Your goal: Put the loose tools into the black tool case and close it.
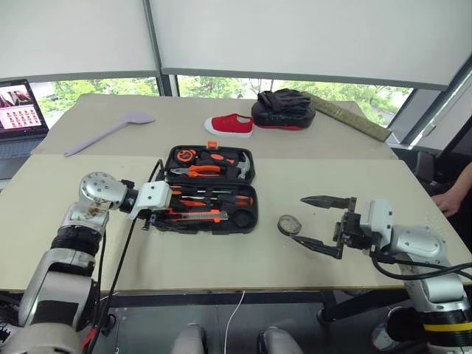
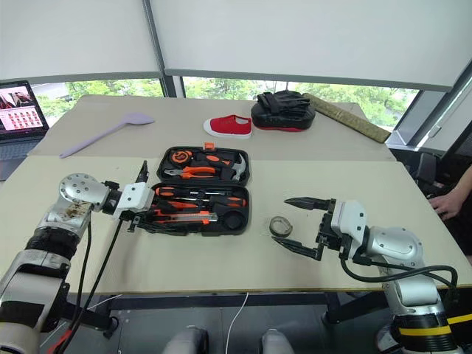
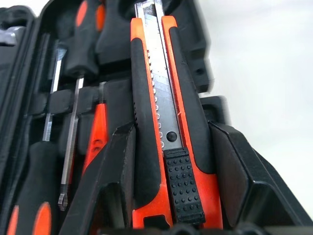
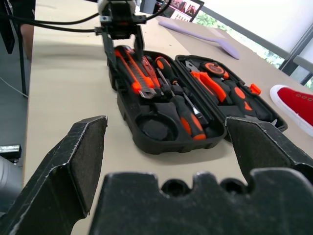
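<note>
Orange-and-black utility knife [image 3: 168,142] lies in the near row of the open black tool case [image 1: 210,190] on the worktop [image 1: 221,258], apparently clamped between the left gripper [image 1: 151,217] jaws. Releasing it unseated could block closing. Right gripper [image 1: 324,225], jaws apart, flanks the loose tape roll [image 1: 289,224]; a careless approach could nudge it away.

The utility knife [image 3: 168,122] pairs a shiny metal blade with orange plastic and ridged black rubber; the black tool case [image 1: 247,215] is matt moulded plastic.

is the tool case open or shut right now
Open. The black tool case lies flat on the table, lid folded back, with pliers and screwdrivers showing in both halves.
</note>
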Robot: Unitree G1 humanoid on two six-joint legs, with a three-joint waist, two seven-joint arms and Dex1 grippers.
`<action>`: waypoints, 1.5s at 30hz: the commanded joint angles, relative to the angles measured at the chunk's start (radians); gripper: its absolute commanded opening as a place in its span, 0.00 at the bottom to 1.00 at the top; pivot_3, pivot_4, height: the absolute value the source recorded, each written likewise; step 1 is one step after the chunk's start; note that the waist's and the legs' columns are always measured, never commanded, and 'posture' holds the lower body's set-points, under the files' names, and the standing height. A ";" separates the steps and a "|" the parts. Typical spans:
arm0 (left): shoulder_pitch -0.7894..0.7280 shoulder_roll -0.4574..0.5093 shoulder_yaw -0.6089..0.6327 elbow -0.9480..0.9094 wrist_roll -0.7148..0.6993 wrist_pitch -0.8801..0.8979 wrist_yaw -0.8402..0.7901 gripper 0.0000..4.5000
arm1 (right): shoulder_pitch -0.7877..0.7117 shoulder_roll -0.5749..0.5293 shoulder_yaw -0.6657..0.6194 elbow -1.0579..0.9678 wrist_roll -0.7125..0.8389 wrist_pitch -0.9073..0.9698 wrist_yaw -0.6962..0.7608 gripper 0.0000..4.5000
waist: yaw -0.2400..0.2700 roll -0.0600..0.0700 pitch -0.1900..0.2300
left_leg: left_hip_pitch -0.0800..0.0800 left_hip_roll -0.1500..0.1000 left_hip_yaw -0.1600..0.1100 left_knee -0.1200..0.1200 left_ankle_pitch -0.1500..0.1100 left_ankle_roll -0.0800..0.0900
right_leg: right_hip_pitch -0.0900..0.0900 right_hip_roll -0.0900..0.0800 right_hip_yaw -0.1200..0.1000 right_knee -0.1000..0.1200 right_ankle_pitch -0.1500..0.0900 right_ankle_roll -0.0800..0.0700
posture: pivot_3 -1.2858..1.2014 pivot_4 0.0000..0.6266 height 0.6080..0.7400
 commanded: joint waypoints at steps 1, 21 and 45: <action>-0.047 -0.010 -0.006 0.064 0.024 -0.085 -0.002 0.47 | 0.017 -0.009 -0.041 -0.057 0.031 0.014 -0.019 1.00 | 0.000 0.000 0.000 | 0.000 0.000 0.000 0.000 0.000 0.000 | 0.000 0.000 0.000 0.000 0.000 0.000 | 0.52 0.24 1.00; -0.100 -0.015 -0.019 0.156 0.069 -0.170 -0.064 0.99 | 0.012 -0.001 -0.032 -0.029 0.017 0.019 -0.023 1.00 | -0.006 0.000 0.000 | 0.000 0.000 0.000 0.000 0.000 0.000 | 0.000 0.000 0.000 0.000 0.000 0.001 | 0.52 0.24 1.00; 0.087 -0.127 0.125 0.042 -0.098 0.055 0.098 0.01 | -0.012 0.088 -0.024 0.033 -0.017 -0.002 -0.119 1.00 | 0.001 0.000 0.000 | 0.000 0.000 -0.001 0.002 0.000 0.000 | 0.001 0.000 0.000 0.001 0.000 0.001 | 0.52 0.24 1.00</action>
